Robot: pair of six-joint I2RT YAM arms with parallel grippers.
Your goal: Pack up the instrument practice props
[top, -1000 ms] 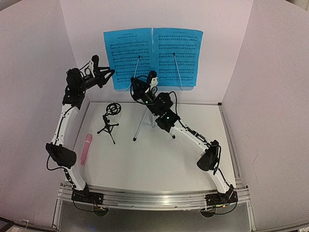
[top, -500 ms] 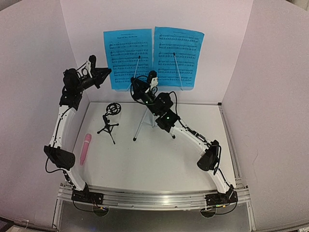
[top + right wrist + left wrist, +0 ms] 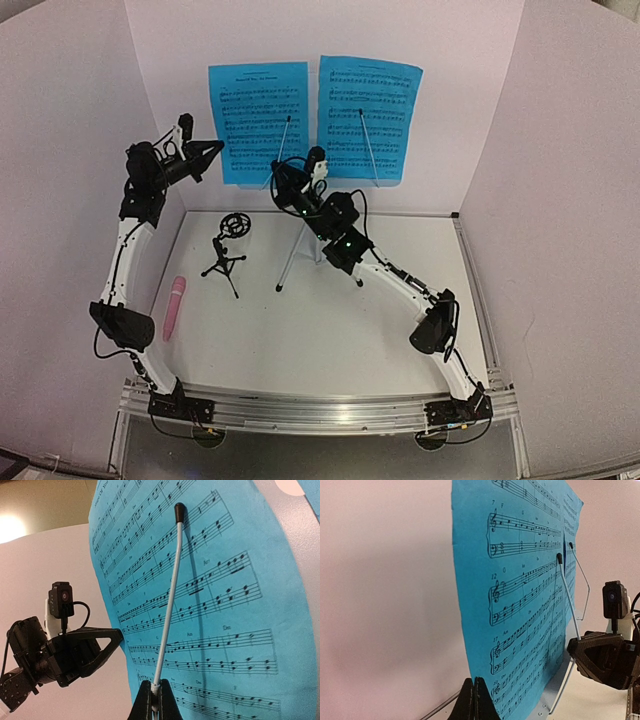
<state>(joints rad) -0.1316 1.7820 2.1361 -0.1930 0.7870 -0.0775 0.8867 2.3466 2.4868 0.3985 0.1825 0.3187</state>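
Observation:
Two blue sheet-music pages stand on the music stand (image 3: 293, 256) at the back wall. My left gripper (image 3: 216, 149) is shut on the left edge of the left page (image 3: 258, 120). In the left wrist view the gripper (image 3: 474, 700) pinches the page (image 3: 520, 595) low on that edge. My right gripper (image 3: 283, 172) is shut on the base of the stand's wire page-holder arm (image 3: 167, 610), in front of the left page (image 3: 220, 600). The right page (image 3: 368, 115) hangs beside it. The black tripod mic stand (image 3: 229, 248) and the pink microphone (image 3: 175, 307) are on the table at the left.
White walls close in the back and both sides. The stand's silver tripod legs spread on the table just behind my right forearm (image 3: 390, 280). The pale perforated desk edge (image 3: 555, 695) shows under the left page. A metal rail (image 3: 320, 410) runs along the near edge.
My left gripper has shut on the left page's edge and drawn back to the left. The left page has slid left with it, away from the right page. The right arm has stayed put.

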